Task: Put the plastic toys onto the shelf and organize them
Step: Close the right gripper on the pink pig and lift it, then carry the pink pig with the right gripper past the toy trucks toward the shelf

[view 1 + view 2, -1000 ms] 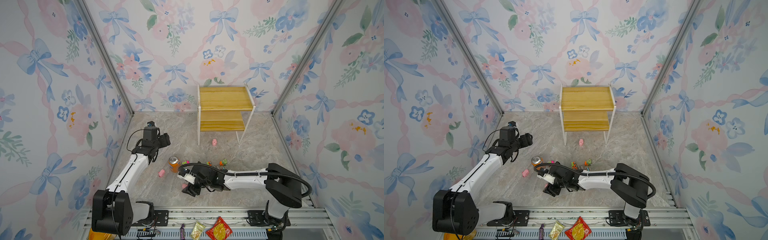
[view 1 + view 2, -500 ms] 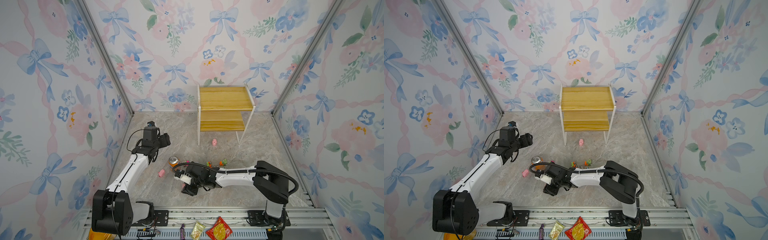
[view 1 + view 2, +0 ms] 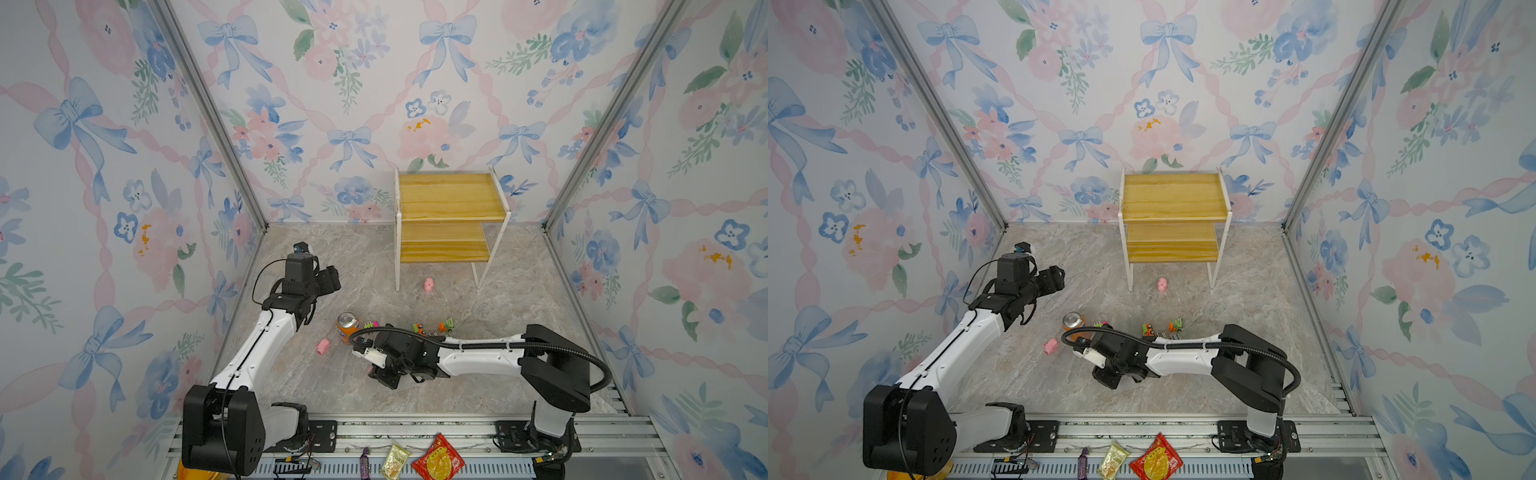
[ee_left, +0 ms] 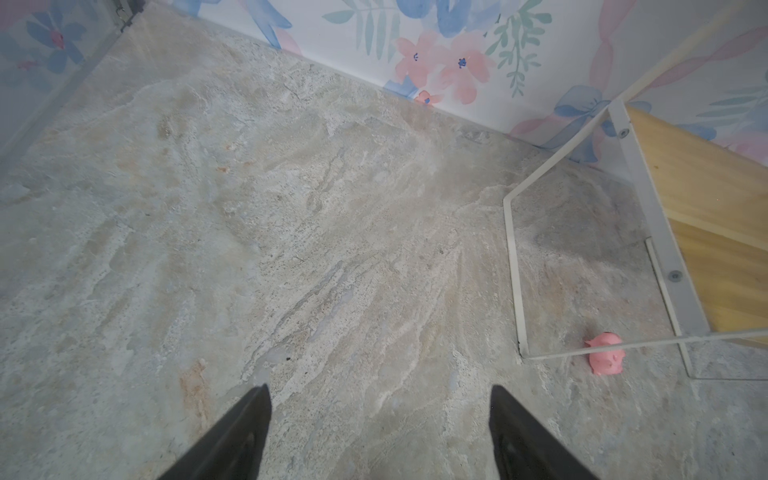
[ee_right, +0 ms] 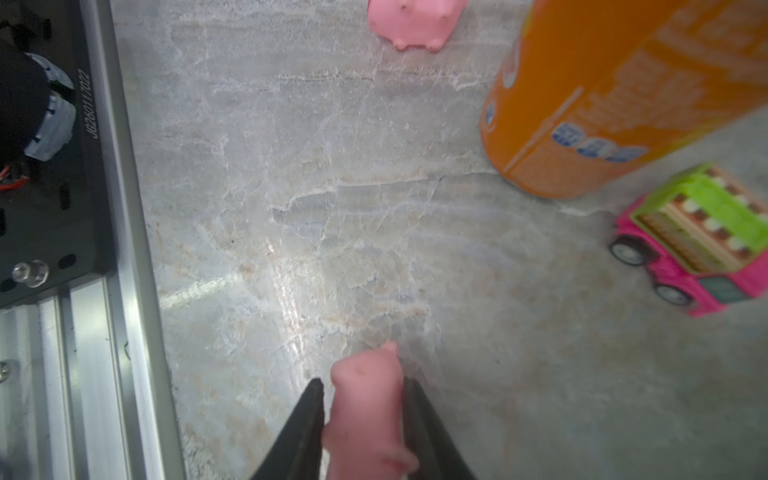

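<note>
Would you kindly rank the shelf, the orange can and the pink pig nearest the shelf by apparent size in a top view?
Largest to smallest:
1. shelf
2. orange can
3. pink pig
The differences are clear, with no near ties.

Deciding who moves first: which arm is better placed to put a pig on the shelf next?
Likely right: the right gripper holds a pig; the left gripper is open and empty.

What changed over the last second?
The right gripper closed on a pig near the can; its jaws were wider before. Its arm shifted slightly left, then back. Unchanged: left gripper open and parked, the can, the other two pigs, the trucks and the shelf.
</note>
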